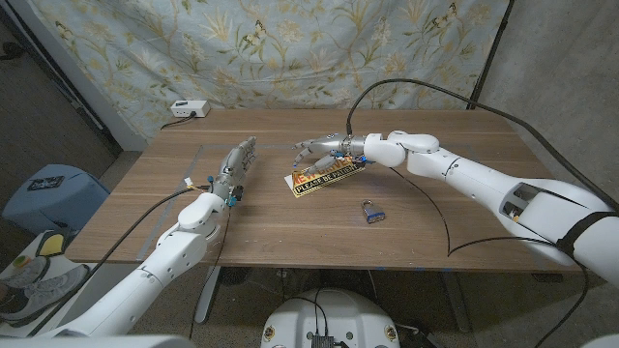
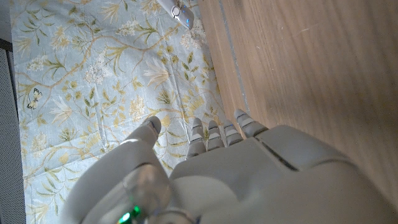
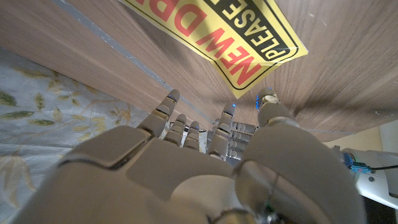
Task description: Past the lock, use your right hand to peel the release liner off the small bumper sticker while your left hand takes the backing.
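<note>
The small bumper sticker (image 1: 326,179) is yellow with red and black print and lies flat on the wooden table (image 1: 464,135), past the little blue padlock (image 1: 372,212). My right hand (image 1: 324,150) hovers just beyond the sticker's far edge with its fingers spread and nothing in them. In the right wrist view the sticker (image 3: 249,37) lies close ahead of that hand's fingertips (image 3: 267,98), and I cannot tell whether they touch it. My left hand (image 1: 235,166) stands to the left of the sticker, apart from it, fingers straight and holding nothing. The left wrist view shows that hand (image 2: 217,174) the same way.
A white power box (image 1: 190,109) sits at the table's back left corner, also seen in the left wrist view (image 2: 180,12). Faint tape lines (image 1: 208,145) mark the left part of the table. A black cable (image 1: 440,217) loops over the right side. A floral curtain hangs behind.
</note>
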